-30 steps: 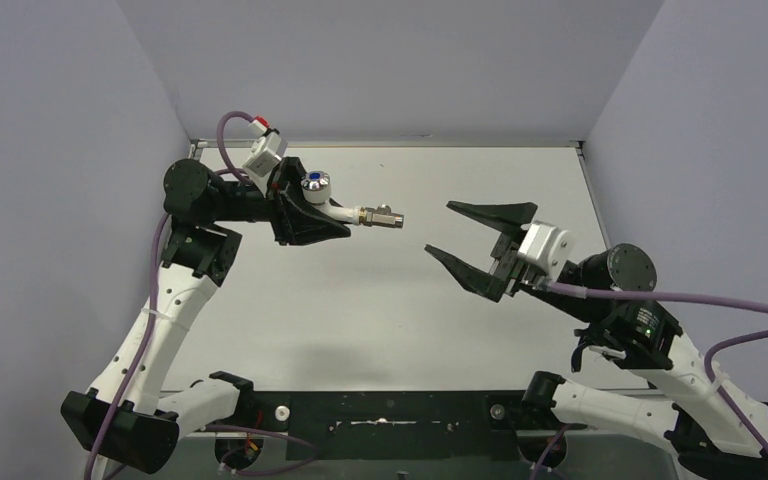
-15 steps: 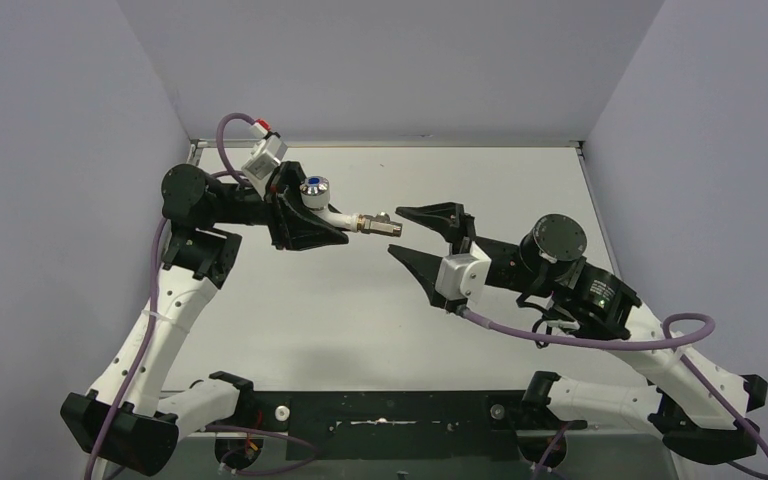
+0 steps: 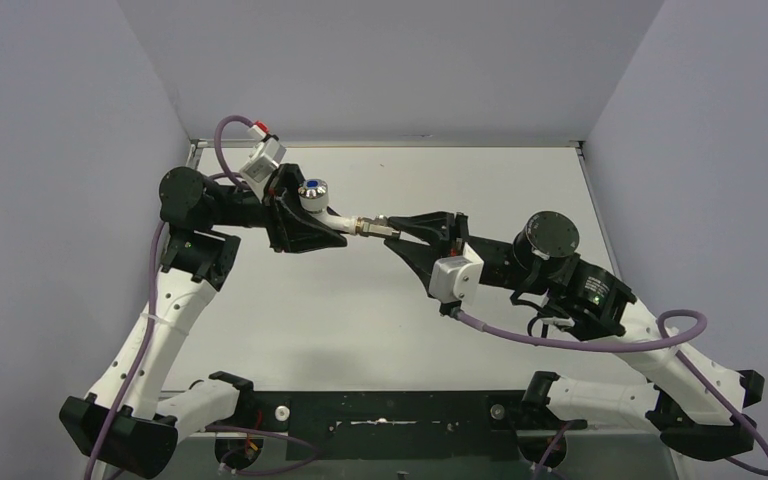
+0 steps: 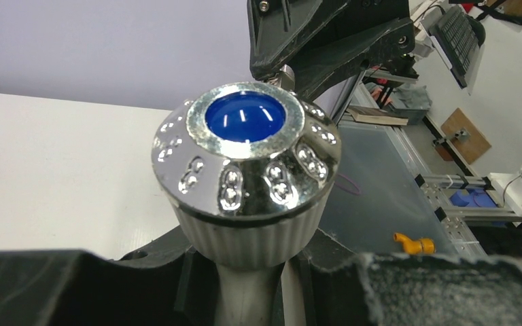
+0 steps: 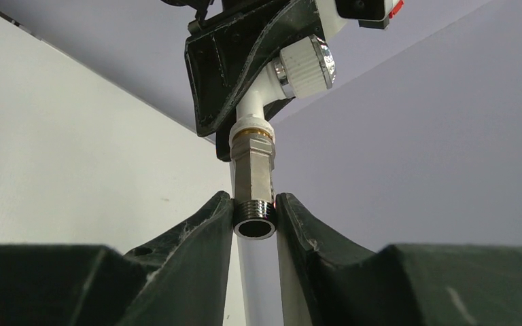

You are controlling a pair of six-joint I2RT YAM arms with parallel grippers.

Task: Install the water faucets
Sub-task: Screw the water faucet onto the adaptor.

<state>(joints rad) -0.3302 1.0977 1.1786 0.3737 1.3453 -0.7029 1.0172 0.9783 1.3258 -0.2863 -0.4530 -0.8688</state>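
The water faucet, a white tap body with a chrome knob (image 3: 312, 191) carrying a blue dot (image 4: 245, 115), hangs above the table with my left gripper (image 3: 332, 228) shut on its white stem (image 4: 245, 299). Its grey-brass threaded fitting (image 3: 372, 226) points right, towards the other arm. My right gripper (image 3: 393, 231) has both fingers pressed against the fitting's threaded end (image 5: 254, 216), one on each side. In the right wrist view the fitting's open bore faces the camera, and the left gripper (image 5: 234, 68) and the knob (image 5: 307, 65) sit behind it.
The white table (image 3: 360, 320) lies under both arms, closed in by grey walls (image 3: 60, 150) at left, back and right. A black rail (image 3: 380, 410) runs along the near edge. Purple cables (image 3: 560, 335) trail from both wrists.
The right arm has swung left to the faucet and its jaws have closed from wide apart onto the fitting's end. The left arm holds the faucet almost where it was.
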